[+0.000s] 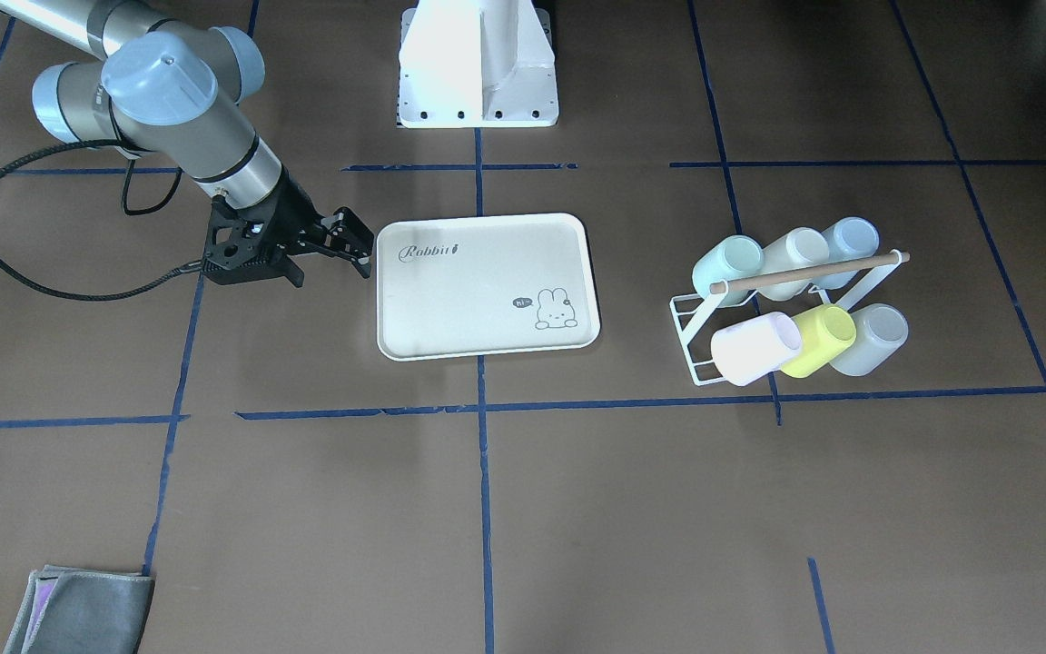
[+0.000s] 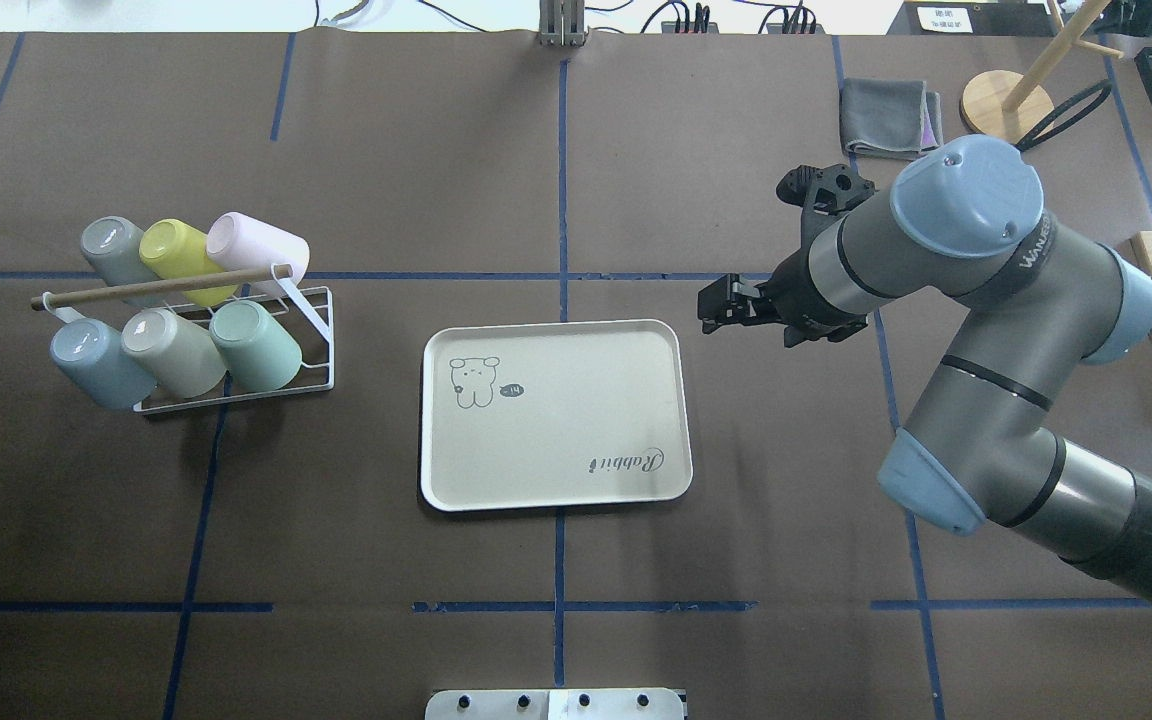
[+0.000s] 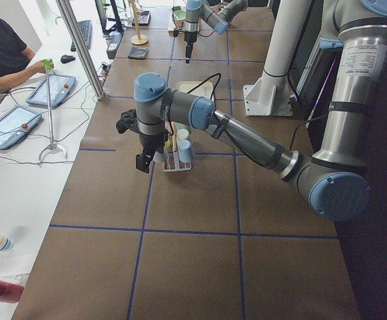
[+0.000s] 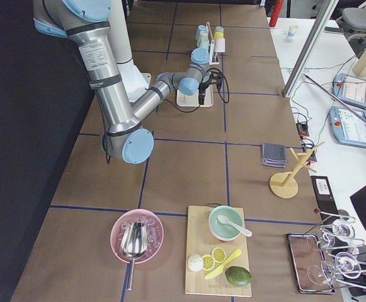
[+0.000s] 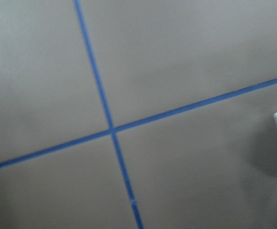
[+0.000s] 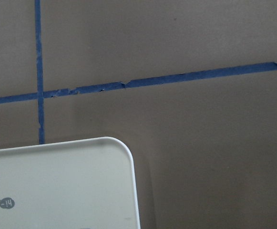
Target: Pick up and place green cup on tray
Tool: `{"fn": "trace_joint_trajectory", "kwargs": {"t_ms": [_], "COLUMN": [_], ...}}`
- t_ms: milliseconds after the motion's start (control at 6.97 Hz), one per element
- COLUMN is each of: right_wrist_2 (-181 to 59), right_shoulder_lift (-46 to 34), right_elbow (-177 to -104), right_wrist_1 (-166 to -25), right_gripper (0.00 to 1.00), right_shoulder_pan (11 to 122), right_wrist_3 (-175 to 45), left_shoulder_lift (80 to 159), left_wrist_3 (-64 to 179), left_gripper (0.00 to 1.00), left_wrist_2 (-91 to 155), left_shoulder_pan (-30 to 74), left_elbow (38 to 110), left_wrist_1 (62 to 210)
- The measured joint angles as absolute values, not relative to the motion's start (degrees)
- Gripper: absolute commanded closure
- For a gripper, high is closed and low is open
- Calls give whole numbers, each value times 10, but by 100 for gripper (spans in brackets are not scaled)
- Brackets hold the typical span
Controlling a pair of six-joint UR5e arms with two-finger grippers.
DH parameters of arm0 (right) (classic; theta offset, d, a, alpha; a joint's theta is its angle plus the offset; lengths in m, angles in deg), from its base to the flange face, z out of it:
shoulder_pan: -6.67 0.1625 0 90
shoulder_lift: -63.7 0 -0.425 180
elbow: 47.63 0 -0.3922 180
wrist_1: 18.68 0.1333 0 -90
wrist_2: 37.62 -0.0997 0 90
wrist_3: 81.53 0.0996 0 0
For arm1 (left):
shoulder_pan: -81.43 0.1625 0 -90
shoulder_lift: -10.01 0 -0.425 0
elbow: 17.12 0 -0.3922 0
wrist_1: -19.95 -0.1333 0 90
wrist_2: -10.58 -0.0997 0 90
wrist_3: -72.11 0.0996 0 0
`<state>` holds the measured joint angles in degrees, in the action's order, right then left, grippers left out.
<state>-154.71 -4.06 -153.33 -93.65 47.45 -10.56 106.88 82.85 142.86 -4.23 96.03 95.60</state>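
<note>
Currently my right gripper (image 2: 716, 306) hangs above the table with its jaws fully open and nothing between them. Its tips point toward the tray (image 2: 556, 445), just off that tray's right-hand end. My right wrist view shows only one rounded corner of the tray and blue tape lines on the brown table.

From these jaws, the green cup (image 2: 258, 346) lies far to the left, past the whole length of the tray. It sits on a white wire rack (image 2: 332, 340). It is the end cup of the row nearer my base, on the side closest to the tray, with a beige cup (image 2: 174, 350) touching it on the other side. The cup leans at a slant and is not upright. Its long axis is tipped, and I cannot tell for certain which end is the mouth.

My left gripper (image 3: 142, 162) shows only in the side view, pointing down just beside the rack on the side away from the tray. I cannot tell whether its jaws are parted or closed. Its wrist view catches only a white corner of the rack at the frame's edge.

I judge the left arm much the nearer to the cup. From its jaws the cup lies to the right, across the rack.
</note>
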Motion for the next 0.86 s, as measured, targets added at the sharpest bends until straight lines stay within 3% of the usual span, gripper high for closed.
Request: {"fn": "trace_joint_trajectory", "kwargs": {"t_ms": [430, 861], "right_wrist_2": [-1559, -1565], "right_shoulder_lift": [-59, -82], "right_elbow": [-1539, -1538], "right_wrist_1": [-964, -966], "right_gripper": [0, 0], "right_shoulder_pan": [514, 538], "right_wrist_3": [-178, -221], "left_shoulder_lift": [1098, 1114], "left_wrist_3": [830, 833], "left_gripper": [0, 2], "left_wrist_2": [1313, 1101], "left_shoulder_pan": [41, 204], "left_elbow": [1035, 1121], "left_wrist_1": [953, 934]}}
